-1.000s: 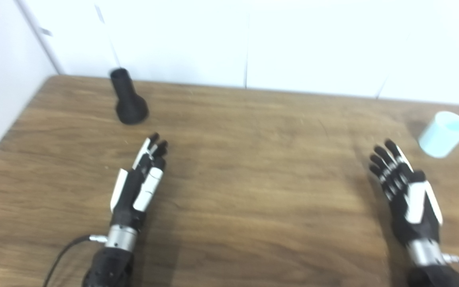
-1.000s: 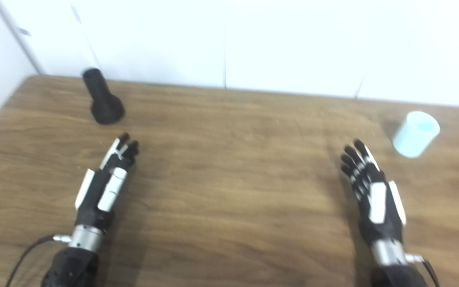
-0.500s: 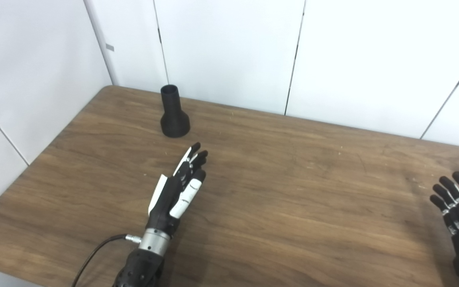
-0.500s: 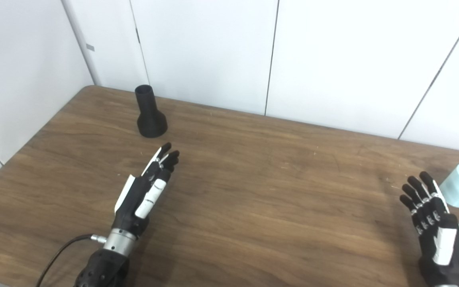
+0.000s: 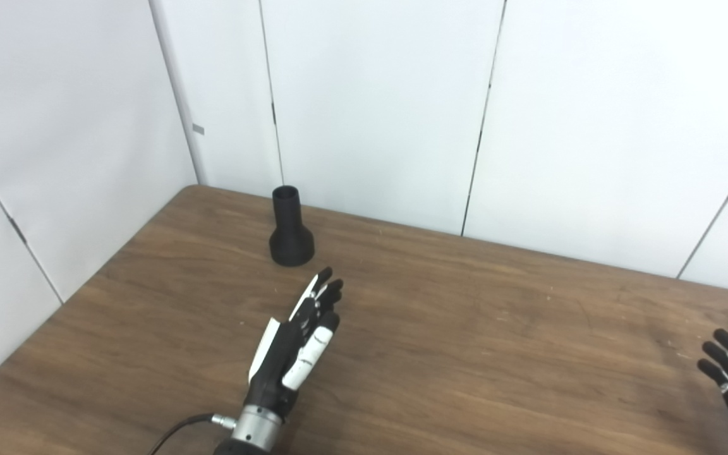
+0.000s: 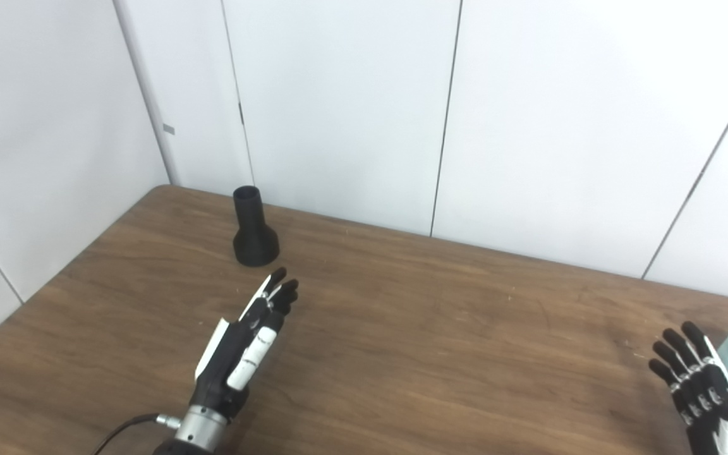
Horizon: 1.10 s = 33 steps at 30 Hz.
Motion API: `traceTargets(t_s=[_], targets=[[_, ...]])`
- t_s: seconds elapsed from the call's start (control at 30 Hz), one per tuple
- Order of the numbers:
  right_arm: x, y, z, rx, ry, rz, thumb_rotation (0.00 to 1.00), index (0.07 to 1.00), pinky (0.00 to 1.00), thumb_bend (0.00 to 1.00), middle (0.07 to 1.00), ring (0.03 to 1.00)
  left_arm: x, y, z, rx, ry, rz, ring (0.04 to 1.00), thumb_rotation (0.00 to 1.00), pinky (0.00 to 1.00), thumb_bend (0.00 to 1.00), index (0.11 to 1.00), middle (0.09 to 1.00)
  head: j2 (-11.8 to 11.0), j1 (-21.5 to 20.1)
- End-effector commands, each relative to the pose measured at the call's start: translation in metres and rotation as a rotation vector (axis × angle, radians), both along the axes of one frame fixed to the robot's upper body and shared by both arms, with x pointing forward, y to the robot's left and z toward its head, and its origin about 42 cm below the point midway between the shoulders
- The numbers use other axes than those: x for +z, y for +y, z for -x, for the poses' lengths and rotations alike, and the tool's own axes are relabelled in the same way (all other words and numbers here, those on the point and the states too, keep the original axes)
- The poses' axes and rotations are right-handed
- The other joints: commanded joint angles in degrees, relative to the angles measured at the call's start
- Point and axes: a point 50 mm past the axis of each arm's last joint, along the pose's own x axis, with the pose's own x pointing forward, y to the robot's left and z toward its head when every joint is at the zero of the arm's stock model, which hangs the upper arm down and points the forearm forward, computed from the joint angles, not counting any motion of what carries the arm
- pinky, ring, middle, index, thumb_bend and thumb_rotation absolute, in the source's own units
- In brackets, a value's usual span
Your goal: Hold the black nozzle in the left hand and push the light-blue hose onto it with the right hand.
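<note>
Right eye view: left hand [image 6: 244,344] and right hand [image 6: 702,392] spread empty, bare table [image 6: 452,354] between.

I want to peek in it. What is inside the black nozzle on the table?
The black nozzle stands upright on the table, open end up. Only its dark rim and a shadowed hole show; the inside is too dark to tell whether anything is in there.
</note>
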Motion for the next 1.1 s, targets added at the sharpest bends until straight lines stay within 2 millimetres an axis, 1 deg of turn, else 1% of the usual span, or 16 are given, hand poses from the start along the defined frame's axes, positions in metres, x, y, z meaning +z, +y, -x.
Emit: traceTargets(t_s=[0.0, 0.13, 0.3, 0.43, 0.5, 0.53, 0.6, 0.63, 0.7, 0.77, 0.83, 0.9, 0.93, 0.97, 1.03, 1.07], targets=[[-0.056, 0.002, 0.034, -0.024, 0.165, -0.051, 0.97, 0.945, 0.86, 0.66, 0.908, 0.898, -0.042, -0.013, 0.019, 0.012, 0.136, 0.052, 0.945, 0.84, 0.96, 0.52, 0.948, 0.937, 0.1, 0.1], [-0.058, 0.004, 0.034, -0.025, 0.164, -0.047, 0.96, 0.935, 0.85, 0.67, 0.9, 0.89, -0.041, -0.01, 0.018, 0.016, 0.134, 0.048, 0.947, 0.85, 0.96, 0.53, 0.951, 0.938, 0.1, -0.6], [-0.059, 0.004, 0.034, -0.03, 0.164, -0.04, 0.95, 0.931, 0.85, 0.67, 0.898, 0.886, -0.026, -0.004, 0.016, 0.027, 0.118, 0.042, 0.948, 0.82, 0.96, 0.49, 0.955, 0.937, 0.2, -1.2], [-0.057, 0.005, 0.033, -0.042, 0.161, -0.034, 0.95, 0.927, 0.85, 0.68, 0.899, 0.887, 0.007, 0.001, 0.01, 0.059, 0.077, 0.028, 0.95, 0.77, 0.96, 0.47, 0.954, 0.935, 0.3, -1.9], [-0.055, 0.007, 0.033, -0.046, 0.156, -0.033, 0.95, 0.929, 0.84, 0.68, 0.897, 0.888, 0.017, 0.002, 0.007, 0.075, 0.063, 0.014, 0.952, 0.7, 0.96, 0.48, 0.954, 0.934, 0.3, -2.0], [-0.054, 0.009, 0.033, -0.047, 0.153, -0.033, 0.95, 0.929, 0.84, 0.69, 0.896, 0.888, 0.022, 0.003, 0.005, 0.082, 0.057, 0.002, 0.952, 0.69, 0.95, 0.48, 0.954, 0.934, 0.2, -2.2], [-0.053, 0.011, 0.034, -0.048, 0.148, -0.032, 0.94, 0.93, 0.85, 0.69, 0.895, 0.889, 0.028, 0.007, 0.003, 0.094, 0.052, -0.016, 0.952, 0.62, 0.95, 0.48, 0.953, 0.933, 0.2, -2.2], [-0.051, 0.011, 0.034, -0.048, 0.144, -0.03, 0.94, 0.93, 0.85, 0.69, 0.895, 0.889, 0.032, 0.009, 0.002, 0.102, 0.049, -0.032, 0.951, 0.6, 0.95, 0.48, 0.953, 0.933, 0.1, -2.2], [-0.049, 0.012, 0.034, -0.049, 0.137, -0.026, 0.94, 0.929, 0.85, 0.68, 0.896, 0.892, 0.039, 0.013, 0.002, 0.118, 0.043, -0.064, 0.933, 0.52, 0.93, 0.52, 0.943, 0.92, 0.1, -2.3], [-0.049, 0.013, 0.035, -0.05, 0.132, -0.025, 0.93, 0.928, 0.85, 0.68, 0.896, 0.893, 0.046, 0.018, 0.001, 0.134, 0.039, -0.097, 0.926, 0.49, 0.92, 0.53, 0.938, 0.916, 0.1, -2.3], [-0.049, 0.013, 0.036, -0.05, 0.129, -0.024, 0.92, 0.926, 0.85, 0.67, 0.894, 0.893, 0.052, 0.022, 0.001, 0.149, 0.036, -0.125, 0.912, 0.43, 0.89, 0.59, 0.93, 0.91, 0.0, -2.2], [-0.049, 0.014, 0.037, -0.051, 0.127, -0.023, 0.92, 0.925, 0.85, 0.67, 0.894, 0.894, 0.057, 0.026, 0.001, 0.158, 0.032, -0.138, 0.907, 0.4, 0.89, 0.61, 0.928, 0.908, 0.1, -2.1], [-0.049, 0.014, 0.037, -0.051, 0.127, -0.022, 0.92, 0.924, 0.86, 0.67, 0.893, 0.894, 0.059, 0.027, 0.0, 0.162, 0.03, -0.143, 0.908, 0.35, 0.89, 0.64, 0.927, 0.903, 0.1, -2.1], [-0.05, 0.014, 0.037, -0.052, 0.126, -0.022, 0.92, 0.923, 0.86, 0.67, 0.893, 0.893, 0.064, 0.03, -0.001, 0.169, 0.024, -0.146, 0.909, 0.34, 0.89, 0.65, 0.926, 0.902, 0.0, -2.1], [-0.051, 0.015, 0.038, -0.053, 0.126, -0.021, 0.91, 0.921, 0.86, 0.66, 0.891, 0.891, 0.073, 0.038, -0.003, 0.185, 0.008, -0.156, 0.914, 0.27, 0.91, 0.67, 0.928, 0.902, 0.1, -2.1], [-0.051, 0.015, 0.038, -0.053, 0.126, -0.021, 0.91, 0.921, 0.86, 0.66, 0.89, 0.89, 0.079, 0.043, -0.004, 0.198, -0.003, -0.166, 0.911, 0.24, 0.92, 0.72, 0.926, 0.899, 0.2, -2.2]])
